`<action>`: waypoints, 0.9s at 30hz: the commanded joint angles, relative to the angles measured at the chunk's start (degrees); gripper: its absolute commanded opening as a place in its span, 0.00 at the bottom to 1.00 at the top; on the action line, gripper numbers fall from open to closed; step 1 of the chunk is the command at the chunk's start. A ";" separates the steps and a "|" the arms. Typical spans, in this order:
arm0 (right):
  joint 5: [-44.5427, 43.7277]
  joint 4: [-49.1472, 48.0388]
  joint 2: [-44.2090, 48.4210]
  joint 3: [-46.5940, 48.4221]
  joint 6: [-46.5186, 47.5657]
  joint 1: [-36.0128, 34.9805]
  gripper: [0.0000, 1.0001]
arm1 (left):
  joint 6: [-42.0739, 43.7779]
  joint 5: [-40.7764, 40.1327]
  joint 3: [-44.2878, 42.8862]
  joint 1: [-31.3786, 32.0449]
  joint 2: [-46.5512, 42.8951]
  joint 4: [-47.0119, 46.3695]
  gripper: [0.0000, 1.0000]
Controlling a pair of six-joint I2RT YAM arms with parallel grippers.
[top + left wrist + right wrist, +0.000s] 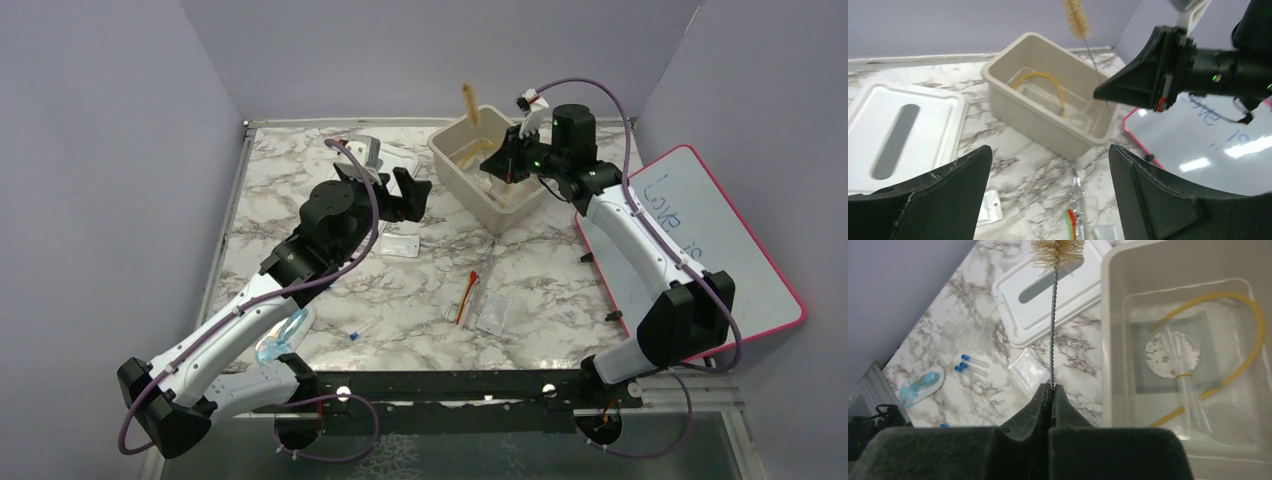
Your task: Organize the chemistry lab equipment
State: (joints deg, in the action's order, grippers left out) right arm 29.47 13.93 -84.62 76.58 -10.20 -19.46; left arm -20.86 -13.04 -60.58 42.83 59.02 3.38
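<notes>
Your right gripper (1052, 390) is clenched on the bare end of a brush (1053, 340), with the wire pinched right at the fingertips and the rest reaching straight out ahead of them. The bin (1105, 340) lies just to the right of the fingers and below them, while the tuft at the far end hangs out past the bin's rim. The step looks like dropping the brush into the bin, so swing the wrist until the whole length sits over the opening. Then go down low and tilt it along the bin's long diagonal before you let go; released from this height it would probably bounce or tip over the rim. Mind the yellow tubing (1248, 305), which curves through the bin beneath and to the right of the fingers with a clear packet under it. Lay the brush on top of them rather than poking in. The brush is a thin twisted wire with a short tan bristle tuft, light and likely springy, so expect it to wag. Your left gripper (1048, 190) is spread wide and holds nothing, with the bin ahead of it and the right gripper lower and to its right. Hold it well apart until the drop is done. Loose packets and a red dropper (468, 295) lie on the table nearer the bases.
</notes>
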 commanded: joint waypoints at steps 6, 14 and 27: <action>-8.31 9.74 -9.82 7.18 16.17 3.51 0.01 | 7.95 -4.88 3.62 -0.15 -1.22 4.04 0.89; -9.06 14.25 -17.75 12.32 22.08 3.55 0.00 | 7.38 -2.68 3.66 -0.11 -0.28 4.29 0.89; -5.89 22.82 -29.75 19.24 28.76 3.55 0.15 | 7.16 -1.24 3.85 -0.18 0.79 3.85 0.90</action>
State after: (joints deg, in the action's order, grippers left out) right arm 21.93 32.64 -112.40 94.13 14.79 -15.97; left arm -14.06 -15.25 -57.19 42.83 59.53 7.99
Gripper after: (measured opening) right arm 0.141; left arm 0.898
